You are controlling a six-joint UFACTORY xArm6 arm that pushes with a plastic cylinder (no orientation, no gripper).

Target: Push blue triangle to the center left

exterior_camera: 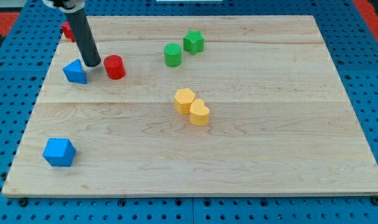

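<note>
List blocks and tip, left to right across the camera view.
blue cube → red block behind the rod → blue triangle → my tip → red cylinder → green cylinder → yellow hexagon → green star → yellow heart

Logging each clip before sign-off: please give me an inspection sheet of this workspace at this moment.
Surface: wooden board, flat, lying on blue pegboard.
Job's things: blue triangle near the view's upper left.
Clutter: red cylinder; red block partly hidden behind the rod; two green blocks; two yellow blocks, touching; blue cube at the view's lower left.
Grippers: none; my tip sits between the blue triangle and the red cylinder.
Cables: nothing seen.
Surroundings: blue pegboard.
</note>
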